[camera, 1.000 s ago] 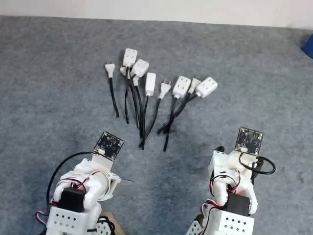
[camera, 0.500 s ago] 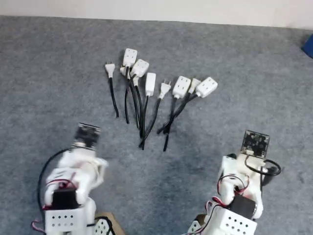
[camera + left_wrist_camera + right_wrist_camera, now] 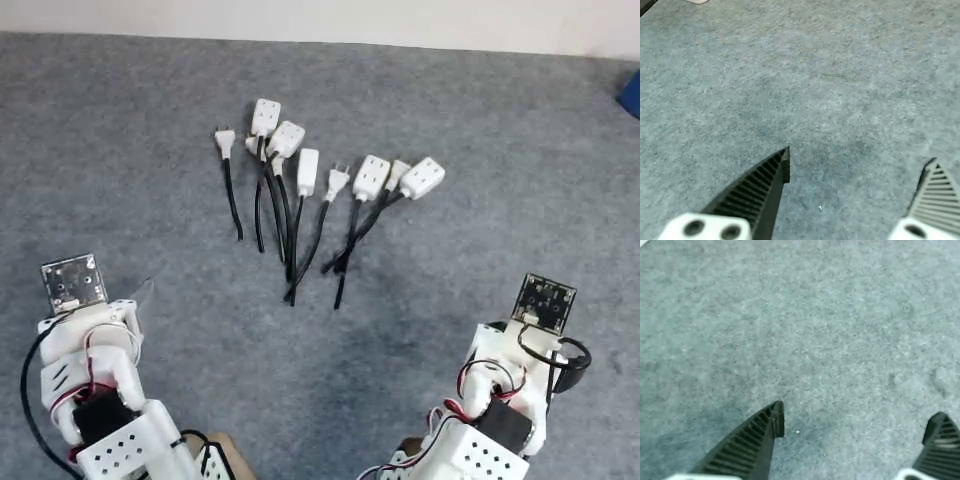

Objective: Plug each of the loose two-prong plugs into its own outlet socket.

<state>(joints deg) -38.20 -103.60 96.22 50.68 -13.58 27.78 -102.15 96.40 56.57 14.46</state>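
Gaping wide over the grey bench [image 3: 840,60], left claw [image 3: 860,156] and right claw [image 3: 859,410] sit well apart from the plugs [image 3: 338,181] and sockets [image 3: 372,175] (their black cords [image 3: 232,200] cross, hard to trace).

We record white plugs [image 3: 224,138] and white outlet sockets [image 3: 422,177] on black cords [image 3: 232,200], a mottled grey tabletop [image 3: 500,120], and a black, ribbed left tool [image 3: 860,156] and right tool [image 3: 858,410].

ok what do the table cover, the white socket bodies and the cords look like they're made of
Table cover: looks like grey felt or short-pile carpet, matte and fuzzy.
Socket bodies: probably moulded white plastic, smooth with crisp edges.
Cords: likely black rubber or vinyl sheathing, lying in soft curves.
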